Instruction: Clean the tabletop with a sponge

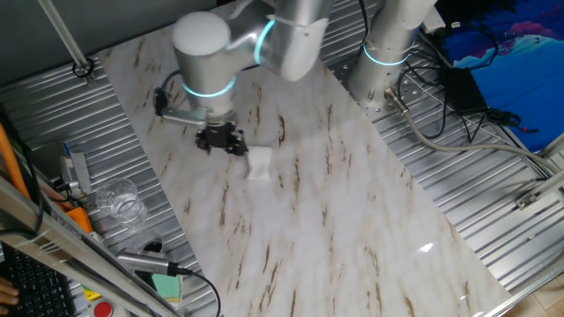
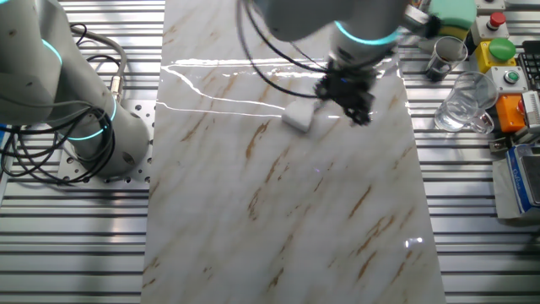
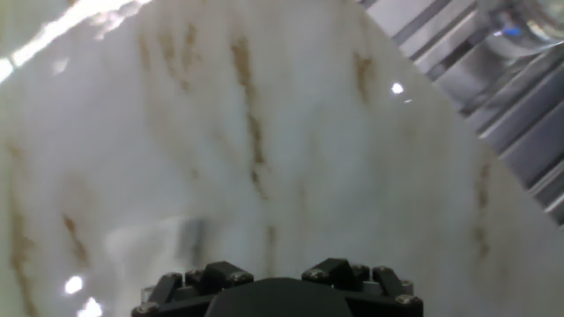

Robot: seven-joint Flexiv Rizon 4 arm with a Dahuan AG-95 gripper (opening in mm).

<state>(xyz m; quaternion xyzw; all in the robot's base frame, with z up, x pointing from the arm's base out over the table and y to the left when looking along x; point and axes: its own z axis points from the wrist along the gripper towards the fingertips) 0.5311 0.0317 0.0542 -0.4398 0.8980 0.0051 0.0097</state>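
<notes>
Sponge (image 1: 259, 164) lies free on the desk (image 1: 352, 220), at about 4 o'clock from my hand (image 1: 222, 141) in one fixed view, just beside it and not held. The fingers stand apart; the hand view shows only marble and the mount. My judgement: I'd centre over the sponge, come straight down, clamp across its short sides, then wipe with light, even pressure.

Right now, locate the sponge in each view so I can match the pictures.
One fixed view: sponge mid-slab, just right of the gripper.
Other fixed view: sponge upper middle, left of the gripper.
Hand view: not clearly visible.
Shared landmark: the glass cup beside the tabletop.
</notes>
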